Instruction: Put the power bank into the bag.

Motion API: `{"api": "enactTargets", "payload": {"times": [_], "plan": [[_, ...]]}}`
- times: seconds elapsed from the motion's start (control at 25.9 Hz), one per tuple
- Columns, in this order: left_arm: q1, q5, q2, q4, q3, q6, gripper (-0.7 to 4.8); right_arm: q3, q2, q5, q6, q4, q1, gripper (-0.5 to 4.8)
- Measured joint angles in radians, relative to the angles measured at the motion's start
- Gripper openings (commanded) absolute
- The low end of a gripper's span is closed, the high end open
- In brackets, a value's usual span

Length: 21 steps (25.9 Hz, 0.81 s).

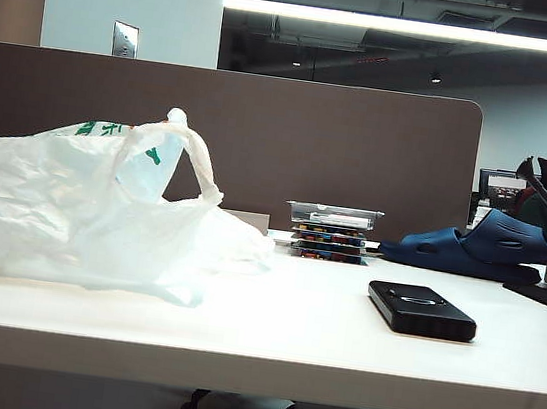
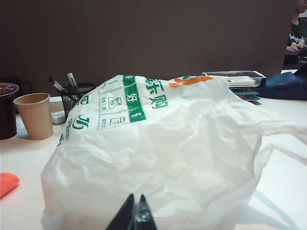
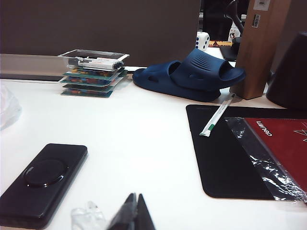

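Observation:
The power bank is a flat black slab with an oval ring mark, lying on the white table right of centre; the right wrist view has the power bank flat beside my right gripper, which is shut and empty. The bag is a big crinkled white plastic bag with green lettering and loop handles, slumped on the left of the table. My left gripper is shut with nothing in it, just in front of the bag. Neither arm shows in the exterior view.
Dark blue slippers and a stack of flat boxes stand at the back. A black mat with a red packet lies to the right. A paper cup and a mesh pen holder stand behind the bag.

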Motion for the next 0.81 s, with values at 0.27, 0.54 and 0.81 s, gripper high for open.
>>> {"api": "enactTargets", "payload": {"times": [0.27,0.54,0.81], "plan": [[0.0,0.0,0.0,0.004,0.0,0.0,-0.06,0.0,0.0,0.0,0.0,0.003,0.0,-0.09],[0.0,0.004,0.0,0.016,0.0,0.0,-0.06,0.0,0.0,0.0,0.0,0.063,0.0,-0.09],[0.0,0.282,0.0,0.017,0.0,0.0,-0.06,0.109,0.0,0.001,0.001,0.027,0.0,-0.09]]}}
